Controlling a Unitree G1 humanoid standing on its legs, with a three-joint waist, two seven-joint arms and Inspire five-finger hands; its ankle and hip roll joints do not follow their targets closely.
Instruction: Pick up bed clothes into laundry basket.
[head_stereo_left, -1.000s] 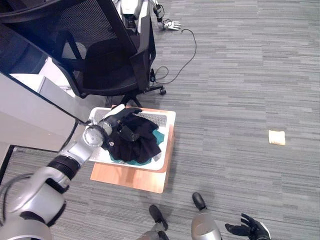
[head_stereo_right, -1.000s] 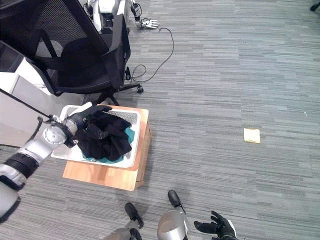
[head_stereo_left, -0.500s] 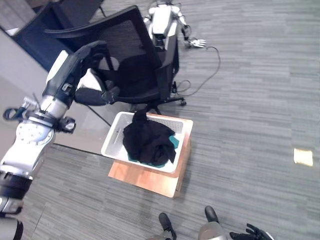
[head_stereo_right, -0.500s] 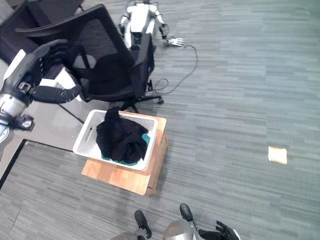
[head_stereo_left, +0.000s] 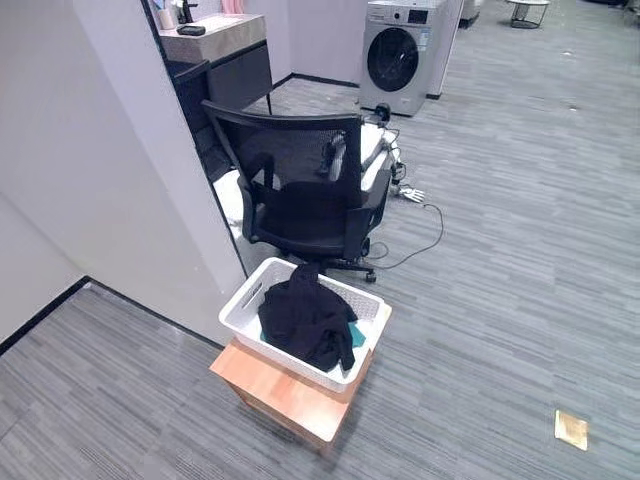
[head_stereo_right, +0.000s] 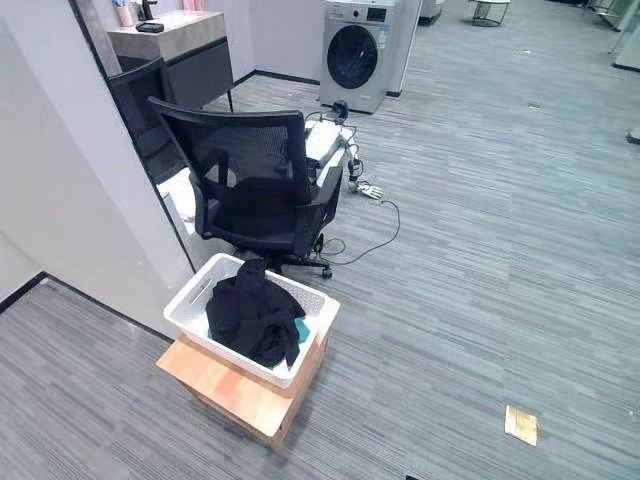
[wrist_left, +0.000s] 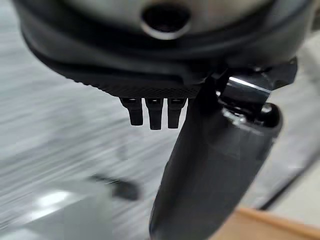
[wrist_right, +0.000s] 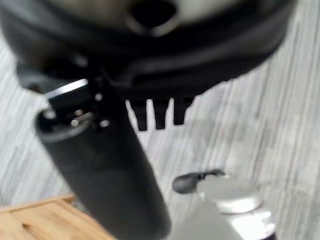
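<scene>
A white laundry basket (head_stereo_left: 362, 292) stands on a low wooden stool (head_stereo_left: 285, 396) beside the partition wall. A heap of black clothes (head_stereo_left: 305, 318) lies in it, one fold hanging over the far rim, with a bit of teal cloth (head_stereo_left: 357, 335) beside it. In the left wrist view my left hand (wrist_left: 215, 165) holds nothing, its fingers (wrist_left: 155, 112) straight above grey carpet. In the right wrist view my right hand (wrist_right: 105, 175) is likewise bare, its fingers (wrist_right: 160, 114) straight.
A black mesh office chair (head_stereo_left: 300, 190) stands right behind the basket. A grey partition wall (head_stereo_left: 110, 190) runs along the left. A washing machine (head_stereo_left: 400, 55) is at the back. Another robot (head_stereo_left: 385, 160) lies behind the chair, and a small yellow pad (head_stereo_left: 571, 429) lies on the carpet.
The camera has lifted and now looks across the room. My left hand, resting on the black clothes a second ago, rose away to the left, then sank and left the eye views. The clothes stay in the basket.
</scene>
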